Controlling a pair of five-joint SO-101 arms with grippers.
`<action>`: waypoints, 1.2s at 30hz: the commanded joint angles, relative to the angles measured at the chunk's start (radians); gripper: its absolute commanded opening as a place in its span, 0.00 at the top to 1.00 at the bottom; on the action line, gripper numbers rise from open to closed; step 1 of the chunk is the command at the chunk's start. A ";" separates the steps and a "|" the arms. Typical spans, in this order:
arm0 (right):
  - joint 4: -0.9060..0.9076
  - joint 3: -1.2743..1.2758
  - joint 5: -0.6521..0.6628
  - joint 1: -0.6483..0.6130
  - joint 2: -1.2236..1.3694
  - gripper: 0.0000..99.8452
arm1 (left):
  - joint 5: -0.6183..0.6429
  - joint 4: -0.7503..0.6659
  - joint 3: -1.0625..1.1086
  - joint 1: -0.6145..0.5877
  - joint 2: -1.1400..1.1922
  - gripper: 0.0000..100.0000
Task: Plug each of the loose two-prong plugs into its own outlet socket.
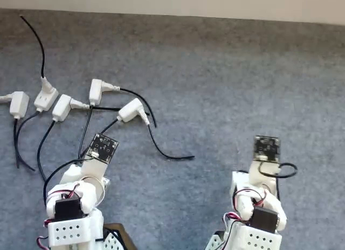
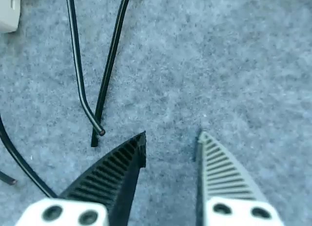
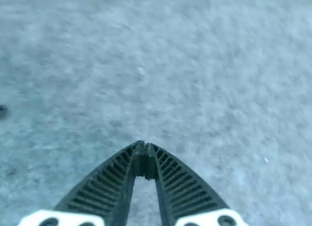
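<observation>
Plug cords (image 2: 74,41), thin and black, end on the gray carpet (image 1: 242,72) just past our left pincer (image 2: 170,138). Its two fingers stand wide apart. Our right pincer (image 3: 145,144) is pinched tight, tips touching, over the carpet. Farther out on the left side we see five white plugs (image 1: 131,110) lying close together in a loose row, each joined to its own white socket.
</observation>
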 commanded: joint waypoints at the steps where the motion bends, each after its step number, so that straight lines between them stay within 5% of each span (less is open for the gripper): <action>1: 0.012 0.148 -0.005 0.097 -0.007 0.99 | -0.009 -0.008 0.019 -0.016 0.027 0.98; 11: 0.012 0.148 -0.005 0.337 -0.007 0.99 | -0.009 -0.005 0.021 -0.015 0.024 0.95; 36: 0.012 0.148 -0.005 0.340 -0.007 0.99 | -0.009 -0.005 0.021 -0.015 0.024 0.95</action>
